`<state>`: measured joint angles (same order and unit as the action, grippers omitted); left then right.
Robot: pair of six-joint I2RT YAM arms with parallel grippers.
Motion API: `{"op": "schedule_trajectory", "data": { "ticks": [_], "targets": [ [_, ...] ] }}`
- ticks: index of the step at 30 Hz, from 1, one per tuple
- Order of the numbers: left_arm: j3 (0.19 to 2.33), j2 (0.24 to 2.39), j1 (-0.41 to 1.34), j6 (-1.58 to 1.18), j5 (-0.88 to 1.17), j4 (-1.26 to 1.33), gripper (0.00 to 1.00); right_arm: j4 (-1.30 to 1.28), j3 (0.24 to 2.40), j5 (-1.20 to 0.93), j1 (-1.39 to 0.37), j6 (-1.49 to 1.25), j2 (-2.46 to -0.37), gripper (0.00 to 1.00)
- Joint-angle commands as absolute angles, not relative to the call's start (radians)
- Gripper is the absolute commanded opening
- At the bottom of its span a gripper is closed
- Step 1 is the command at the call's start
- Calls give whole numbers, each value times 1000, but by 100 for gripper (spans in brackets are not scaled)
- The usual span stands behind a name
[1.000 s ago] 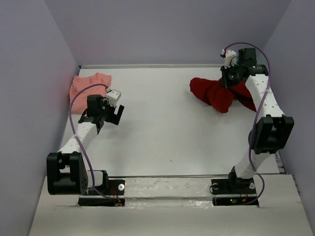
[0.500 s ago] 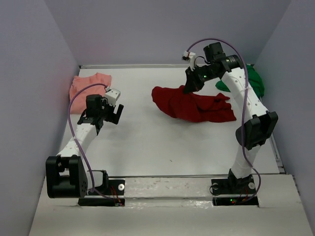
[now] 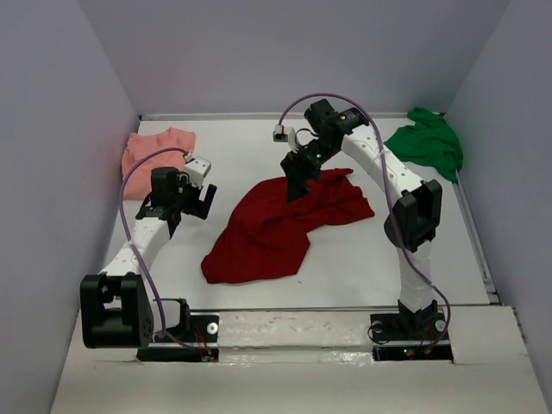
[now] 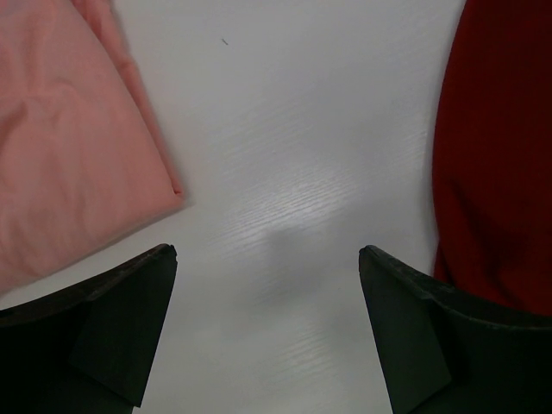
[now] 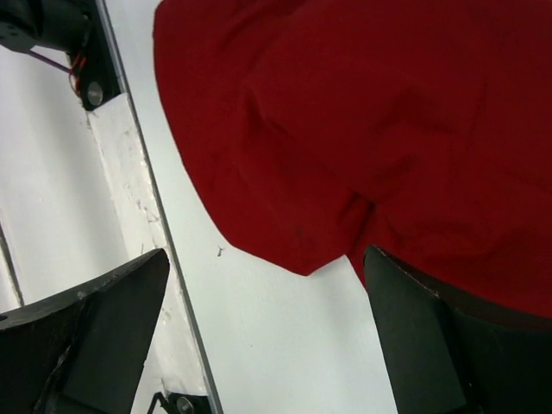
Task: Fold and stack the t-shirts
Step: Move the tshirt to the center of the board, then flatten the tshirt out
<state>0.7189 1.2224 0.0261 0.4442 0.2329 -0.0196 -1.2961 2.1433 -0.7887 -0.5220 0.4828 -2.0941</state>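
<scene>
Dark red shirt [image 3: 267, 228] lies unfolded beneath my right gripper [image 5: 266, 253], fingers wide. Pink shirt [image 3: 158, 148] sits beside my left gripper [image 4: 267, 254], fingers also wide. Green shirt [image 3: 424, 142] lies well beyond the right fingers, so I judge nothing stacked yet.

So the left arm [image 3: 142, 233] sits at about 7 o'clock in the top view and leans up toward 10 o'clock. Its elbow is low, and the left gripper [image 3: 203, 201] points down with jaws spread wide. The right arm [image 3: 412, 216] rises from 5 o'clock, then folds over toward 12 o'clock near the middle. The right gripper [image 3: 298, 179] is aimed down, jaws wide apart too.
</scene>
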Motion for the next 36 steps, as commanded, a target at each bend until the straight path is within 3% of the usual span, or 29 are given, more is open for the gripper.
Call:
{"op": "schedule_trajectory", "data": {
  "ticks": [1, 9, 18, 23, 25, 28, 32, 36],
  "targets": [
    [709, 1200, 31, 443, 245, -9, 99, -1254, 2116, -665, -511, 474, -2011, 100],
    [704, 1198, 32, 446, 267, -11, 99, -916, 1775, -71, -499, 321, -1873, 97],
    [703, 1209, 32, 457, 293, -25, 99, -836, 1652, 29, -405, 299, -1943, 88],
    [703, 1218, 32, 465, 307, -31, 99, -848, 1640, -53, -379, 314, -1959, 81],
    [706, 1232, 32, 469, 307, -35, 99, -897, 1652, -263, -379, 368, -1933, 71],
    [706, 1244, 32, 463, 302, -34, 99, -1027, 1712, -452, -406, 426, -1905, 69],
    [707, 1267, 32, 463, 299, -31, 99, -1172, 1764, -503, -482, 472, -1904, 69],
    [718, 1302, 32, 468, 302, -44, 99, -1122, 1729, -370, -491, 440, -1949, 69]
  ]
}}
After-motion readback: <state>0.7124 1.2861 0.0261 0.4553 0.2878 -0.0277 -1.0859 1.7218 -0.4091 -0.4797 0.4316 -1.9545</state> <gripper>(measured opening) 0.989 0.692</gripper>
